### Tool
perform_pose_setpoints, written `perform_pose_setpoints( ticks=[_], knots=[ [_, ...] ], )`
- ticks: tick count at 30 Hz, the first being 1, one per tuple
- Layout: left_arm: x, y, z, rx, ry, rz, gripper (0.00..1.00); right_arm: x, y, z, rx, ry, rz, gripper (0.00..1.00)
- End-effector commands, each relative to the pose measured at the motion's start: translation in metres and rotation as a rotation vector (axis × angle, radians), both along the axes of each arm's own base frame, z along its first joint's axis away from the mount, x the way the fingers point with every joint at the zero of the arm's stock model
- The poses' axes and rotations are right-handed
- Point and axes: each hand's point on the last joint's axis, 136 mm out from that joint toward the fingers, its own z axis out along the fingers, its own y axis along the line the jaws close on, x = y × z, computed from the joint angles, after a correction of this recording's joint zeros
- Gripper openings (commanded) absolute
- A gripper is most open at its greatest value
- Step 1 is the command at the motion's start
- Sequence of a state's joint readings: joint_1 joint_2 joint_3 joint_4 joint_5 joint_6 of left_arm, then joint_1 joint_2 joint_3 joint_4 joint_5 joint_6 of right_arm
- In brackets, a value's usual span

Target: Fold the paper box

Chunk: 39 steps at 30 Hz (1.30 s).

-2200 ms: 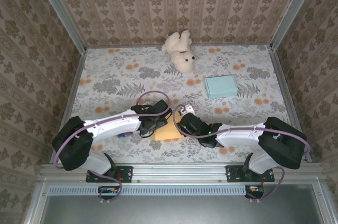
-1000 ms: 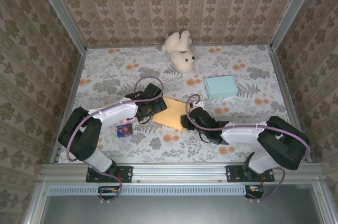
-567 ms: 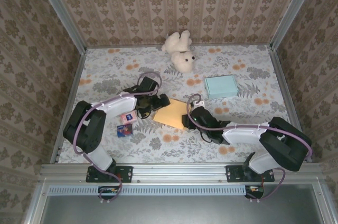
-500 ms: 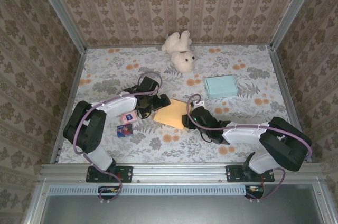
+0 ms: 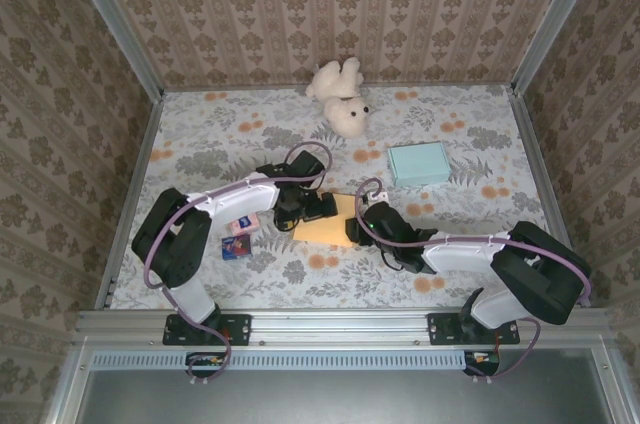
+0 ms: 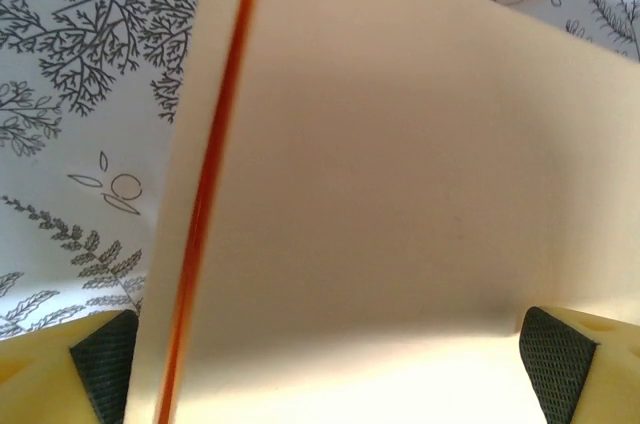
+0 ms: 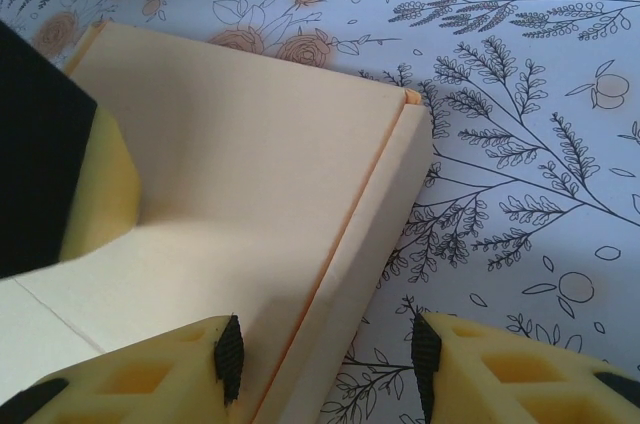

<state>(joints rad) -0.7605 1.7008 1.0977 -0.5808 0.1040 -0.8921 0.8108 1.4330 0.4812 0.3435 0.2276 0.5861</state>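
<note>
Your left gripper (image 5: 318,207) has swung onto the paper box (image 5: 325,232), jaws spread wide; right gripper (image 5: 352,229) straddles its folded flap (image 7: 370,234), grip unclear. Light, crease-prone card: pinch beside folds

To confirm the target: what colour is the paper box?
Pale yellow paper box, orange edge; right wrist view.

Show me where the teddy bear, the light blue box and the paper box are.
teddy bear (image 5: 336,86), top view, its body.
light blue box (image 5: 418,164), top view, middle of lid.
paper box (image 5: 322,231), top view, bare orange panel.
</note>
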Motion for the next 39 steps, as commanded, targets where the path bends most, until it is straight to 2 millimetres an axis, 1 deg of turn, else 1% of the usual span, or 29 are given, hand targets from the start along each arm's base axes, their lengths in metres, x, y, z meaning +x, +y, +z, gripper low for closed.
perform_pose_setpoints(
  ticks=[1, 5, 9, 10, 13, 15, 18, 21, 23, 27, 31, 34, 36, 39],
  knots=[
    [-0.003, 0.010, 0.003, 0.067, 0.003, -0.010, 1.00, -0.002, 0.000, -0.002, 0.011, 0.004, 0.010, 0.51],
    [-0.012, 0.009, -0.006, 0.052, 0.057, 0.020, 1.00, -0.002, 0.001, -0.002, 0.027, 0.005, 0.006, 0.51],
    [-0.019, 0.017, -0.008, 0.072, 0.115, 0.111, 1.00, -0.002, 0.002, -0.002, 0.039, 0.008, 0.005, 0.51],
    [-0.021, 0.020, -0.007, 0.076, 0.127, 0.148, 1.00, -0.002, 0.002, -0.002, 0.041, 0.008, 0.006, 0.51],
    [-0.023, 0.018, -0.002, 0.028, 0.139, 0.247, 1.00, -0.002, 0.003, -0.004, 0.048, 0.010, 0.004, 0.51],
    [-0.020, 0.013, 0.006, -0.006, 0.124, 0.293, 1.00, -0.001, 0.004, -0.006, 0.052, 0.012, 0.003, 0.51],
    [-0.021, 0.012, 0.016, -0.002, 0.139, 0.355, 1.00, -0.001, 0.006, -0.008, 0.062, 0.016, 0.003, 0.51],
    [-0.026, 0.015, 0.023, 0.029, 0.161, 0.414, 1.00, -0.001, 0.008, -0.010, 0.067, 0.021, 0.004, 0.51],
    [-0.028, 0.021, 0.028, 0.052, 0.166, 0.447, 1.00, -0.001, 0.008, -0.010, 0.071, 0.020, 0.004, 0.51],
    [-0.037, 0.050, 0.038, 0.130, 0.159, 0.562, 1.00, -0.002, 0.008, -0.011, 0.082, 0.018, 0.005, 0.51],
    [-0.046, 0.070, 0.047, 0.123, 0.124, 0.667, 1.00, -0.004, 0.008, -0.010, 0.084, 0.015, 0.008, 0.51],
    [-0.056, 0.076, 0.050, 0.087, 0.081, 0.728, 1.00, -0.003, 0.006, -0.010, 0.084, 0.009, 0.001, 0.51],
    [-0.060, 0.075, 0.050, 0.051, 0.060, 0.741, 1.00, -0.003, 0.007, -0.011, 0.092, 0.006, -0.006, 0.51],
    [-0.056, 0.072, 0.045, 0.018, 0.041, 0.732, 1.00, -0.005, 0.011, -0.013, 0.120, 0.004, -0.015, 0.51]
  ],
)
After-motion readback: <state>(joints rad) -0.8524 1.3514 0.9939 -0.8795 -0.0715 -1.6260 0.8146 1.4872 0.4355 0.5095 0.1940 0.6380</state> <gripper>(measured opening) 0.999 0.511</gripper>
